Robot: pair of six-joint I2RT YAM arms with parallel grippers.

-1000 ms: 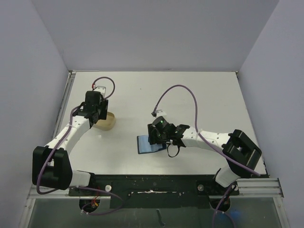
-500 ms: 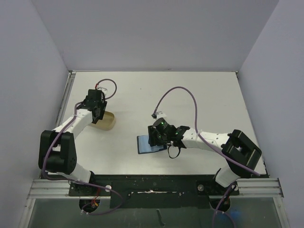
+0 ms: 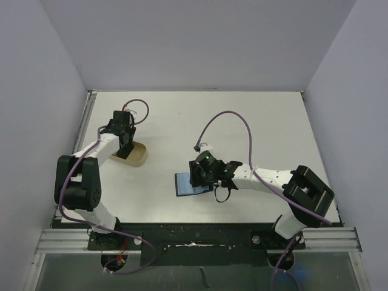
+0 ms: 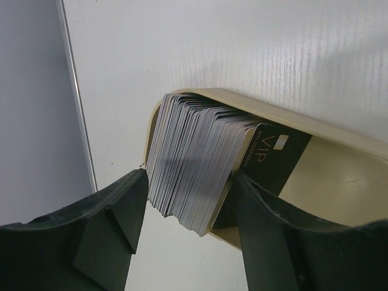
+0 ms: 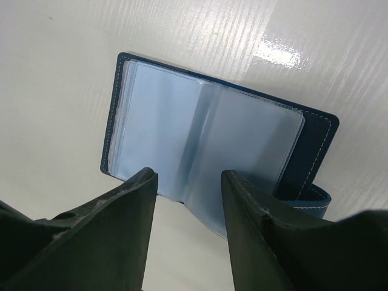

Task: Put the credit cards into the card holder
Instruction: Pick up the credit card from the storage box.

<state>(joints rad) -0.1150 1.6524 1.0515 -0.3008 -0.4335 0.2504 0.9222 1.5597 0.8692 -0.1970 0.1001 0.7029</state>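
The credit cards (image 4: 194, 157) stand on edge as a thick stack in a beige tray (image 4: 339, 182). The front card is black (image 4: 273, 154) with "VIP" on it. My left gripper (image 4: 189, 194) is open and straddles the near end of the stack, with a gap on its left side. In the top view it (image 3: 124, 134) hovers over the tray (image 3: 137, 156). The card holder (image 5: 206, 133) lies open on the table, light blue sleeves up, the navy snap tab at its right. My right gripper (image 5: 188, 182) is open just above it, also in the top view (image 3: 203, 173), over the holder's right part.
The tray sits near the table's left edge, close to a metal rail (image 4: 76, 91) and the grey side wall. A purple cable (image 3: 233, 118) arcs over the middle of the white table. Grey walls close in the left, right and back.
My left arm has swung its elbow to the right and its gripper has shifted a little toward the back over the tray. The right arm and the card holder have not moved.
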